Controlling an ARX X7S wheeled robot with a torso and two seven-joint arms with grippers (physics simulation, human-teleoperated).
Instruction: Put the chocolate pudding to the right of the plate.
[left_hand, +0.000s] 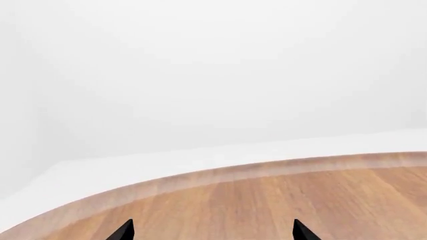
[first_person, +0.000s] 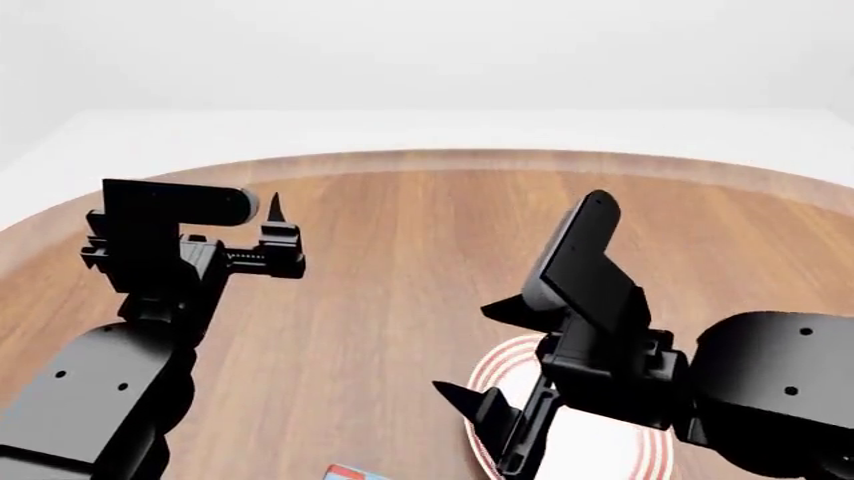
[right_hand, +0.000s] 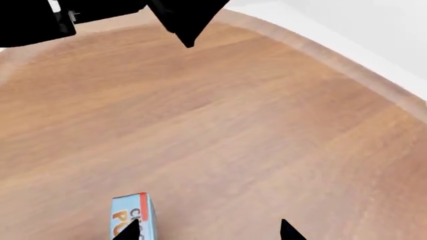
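The chocolate pudding (right_hand: 133, 216) is a small carton with a light-blue top and a red edge. It lies on the wooden table, well below my right gripper (right_hand: 208, 231). In the head view only its corner (first_person: 352, 472) shows at the bottom edge. My right gripper (first_person: 467, 350) is open and empty, hovering just left of the plate (first_person: 511, 366). The plate is white with red rings and mostly hidden behind that arm. My left gripper (left_hand: 213, 231) is open and empty over bare wood, and in the head view (first_person: 278, 235) it is at the far left.
The round wooden table (first_person: 400, 250) has a curved far edge (left_hand: 220, 172) with white floor beyond. My left arm shows at the top of the right wrist view (right_hand: 180, 15).
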